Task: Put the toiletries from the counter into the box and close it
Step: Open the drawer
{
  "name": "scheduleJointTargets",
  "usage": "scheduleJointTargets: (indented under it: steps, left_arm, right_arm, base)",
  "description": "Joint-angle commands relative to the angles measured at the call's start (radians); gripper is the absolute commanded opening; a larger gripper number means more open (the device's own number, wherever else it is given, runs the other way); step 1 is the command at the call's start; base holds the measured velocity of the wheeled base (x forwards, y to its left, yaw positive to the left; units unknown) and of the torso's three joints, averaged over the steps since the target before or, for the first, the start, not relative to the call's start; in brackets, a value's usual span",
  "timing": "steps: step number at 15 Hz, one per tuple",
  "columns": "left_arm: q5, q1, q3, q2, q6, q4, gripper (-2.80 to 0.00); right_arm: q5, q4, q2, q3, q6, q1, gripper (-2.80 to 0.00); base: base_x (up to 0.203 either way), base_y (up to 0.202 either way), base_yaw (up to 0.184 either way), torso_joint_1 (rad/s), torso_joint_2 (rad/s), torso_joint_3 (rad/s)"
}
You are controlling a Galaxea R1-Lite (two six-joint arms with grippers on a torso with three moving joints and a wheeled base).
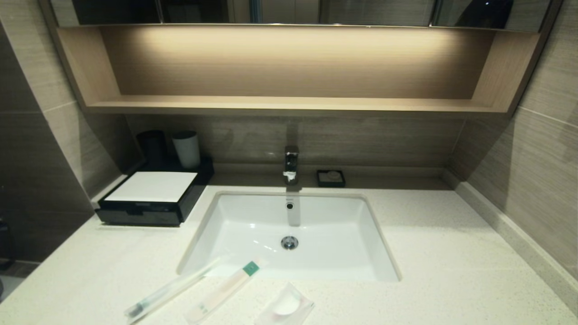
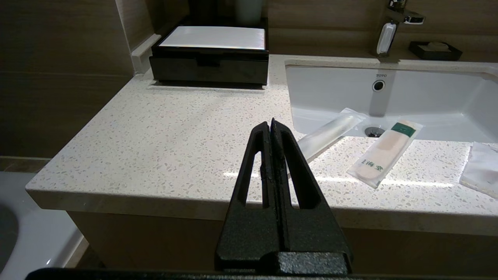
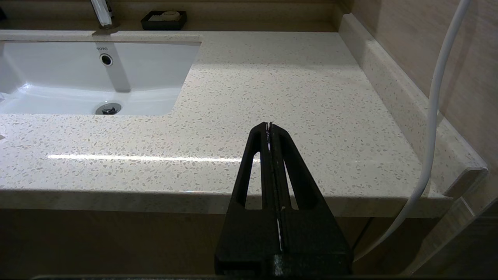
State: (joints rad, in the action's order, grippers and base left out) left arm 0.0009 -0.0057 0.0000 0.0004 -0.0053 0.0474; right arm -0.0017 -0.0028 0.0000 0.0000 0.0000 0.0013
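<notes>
Three toiletries lie on the counter (image 1: 451,253) in front of the sink (image 1: 334,253): a long clear sleeve with a dark end (image 1: 171,289), a whitish packet with a green end (image 1: 223,291) and a square sachet with a white disc (image 1: 285,308). The sleeve (image 2: 330,132), packet (image 2: 383,153) and sachet (image 2: 480,169) also show in the left wrist view. The black box with a white top (image 1: 151,198) stands at the back left, its drawer shut. My left gripper (image 2: 271,123) is shut and empty, before the counter's front edge, left of the sleeve. My right gripper (image 3: 269,126) is shut and empty, off the front right edge.
A black cup (image 1: 152,146) and a white cup (image 1: 187,149) stand behind the box. A chrome tap (image 1: 291,164) and a small black square dish (image 1: 330,178) are at the back. A raised stone ledge (image 3: 393,93) and a white cable (image 3: 435,116) are on the right.
</notes>
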Motion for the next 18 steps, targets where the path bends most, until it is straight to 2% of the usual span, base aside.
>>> scheduleJointTargets:
  steps: [1, 11, 13, 18]
  left_arm:
    - [-0.001, 0.0, 0.02, 0.001, -0.001, 0.0, -2.8]
    - [0.004, 0.0, 0.004, 0.0, 0.003, -0.006, -2.8]
    - [0.001, 0.0, -0.063, 0.0, -0.003, -0.034, -2.8]
    - [-0.001, 0.0, -0.217, 0.001, -0.002, -0.196, -2.8]
  right_arm:
    - [0.0, 0.0, 0.0, 0.002, 0.0, 0.0, -2.8]
    - [0.0, 0.0, 0.0, 0.002, 0.0, 0.0, -2.8]
    - [0.0, 0.0, 0.0, 0.002, 0.0, 0.0, -2.8]
    - [0.0, 0.0, 0.0, 0.002, 0.0, 0.0, -2.8]
  base:
    - [0.0, 0.0, 0.0, 0.0, 0.0, 0.0]
    - [0.0, 0.0, 0.0, 0.0, 0.0, 0.0]
    - [0.0, 0.0, 0.0, 0.0, 0.0, 0.0]
    - [0.0, 0.0, 0.0, 0.0, 0.0, 0.0]
